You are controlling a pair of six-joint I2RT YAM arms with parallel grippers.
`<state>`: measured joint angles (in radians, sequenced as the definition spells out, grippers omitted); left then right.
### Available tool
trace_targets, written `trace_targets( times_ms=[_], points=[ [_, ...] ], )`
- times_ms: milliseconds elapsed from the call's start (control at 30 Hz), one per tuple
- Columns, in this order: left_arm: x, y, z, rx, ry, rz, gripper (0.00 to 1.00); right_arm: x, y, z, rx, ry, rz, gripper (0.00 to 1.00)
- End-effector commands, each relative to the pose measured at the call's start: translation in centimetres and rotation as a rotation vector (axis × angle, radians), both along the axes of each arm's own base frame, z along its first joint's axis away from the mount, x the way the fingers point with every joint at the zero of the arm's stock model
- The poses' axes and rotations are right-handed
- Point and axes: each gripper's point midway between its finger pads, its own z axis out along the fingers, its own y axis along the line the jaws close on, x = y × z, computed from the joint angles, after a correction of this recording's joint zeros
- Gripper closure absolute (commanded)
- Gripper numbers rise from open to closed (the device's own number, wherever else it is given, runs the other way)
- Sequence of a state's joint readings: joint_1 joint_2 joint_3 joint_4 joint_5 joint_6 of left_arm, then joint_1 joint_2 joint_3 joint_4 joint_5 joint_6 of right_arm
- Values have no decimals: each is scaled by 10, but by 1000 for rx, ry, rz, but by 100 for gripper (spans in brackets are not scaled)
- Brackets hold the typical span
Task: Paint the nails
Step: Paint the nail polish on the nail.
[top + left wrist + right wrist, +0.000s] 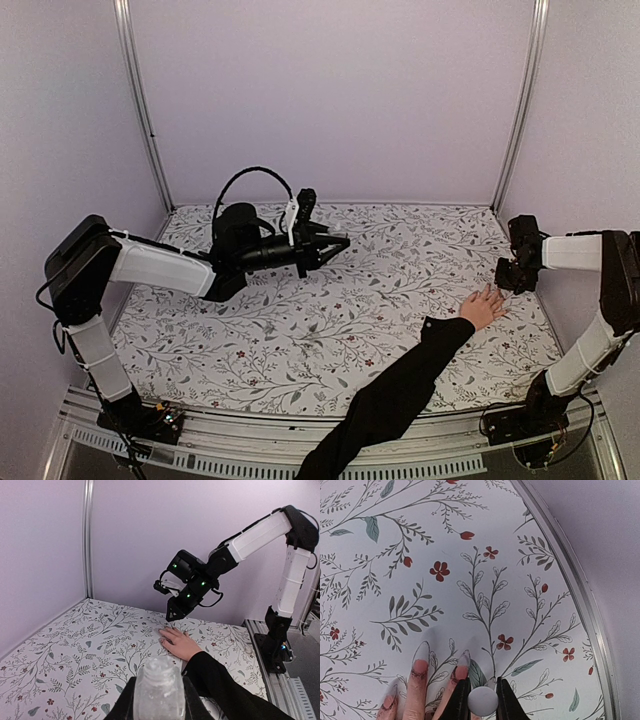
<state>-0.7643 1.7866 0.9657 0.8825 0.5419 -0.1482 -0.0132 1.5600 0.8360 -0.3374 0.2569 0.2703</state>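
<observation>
A light-skinned hand (483, 307) with a long black sleeve (395, 395) lies flat on the floral table at the right. Its long pale nails (421, 652) show in the right wrist view, another nail (463, 659) beside it. My right gripper (482, 681) is shut on a round pale brush cap (483, 700) just above the fingertips, over a third fingertip. In the top view it (515, 276) hovers at the hand's far end. My left gripper (159, 702) is shut on a small pale translucent open bottle (159, 687), held in the air mid-table (325, 245).
The floral tablecloth (330, 320) is ringed by purple walls and metal corner posts (140, 100). A metal edge strip (575, 580) runs close by the right gripper. The right arm (250, 535) arches over the hand (180, 642) in the left wrist view.
</observation>
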Motion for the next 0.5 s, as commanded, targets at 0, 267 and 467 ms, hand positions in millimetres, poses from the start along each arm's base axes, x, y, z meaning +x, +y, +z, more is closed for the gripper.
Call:
trace_targets(
  times_ms=[0, 267, 467],
  points=[
    [2, 5, 12, -31, -30, 9, 100, 3, -2, -2, -22, -4, -9, 100],
    [3, 5, 13, -30, -31, 11, 100, 3, -5, -2, -38, -2, -13, 100],
    [3, 6, 11, -27, -26, 13, 100, 4, -7, -2, -47, -2, -16, 100]
  ],
)
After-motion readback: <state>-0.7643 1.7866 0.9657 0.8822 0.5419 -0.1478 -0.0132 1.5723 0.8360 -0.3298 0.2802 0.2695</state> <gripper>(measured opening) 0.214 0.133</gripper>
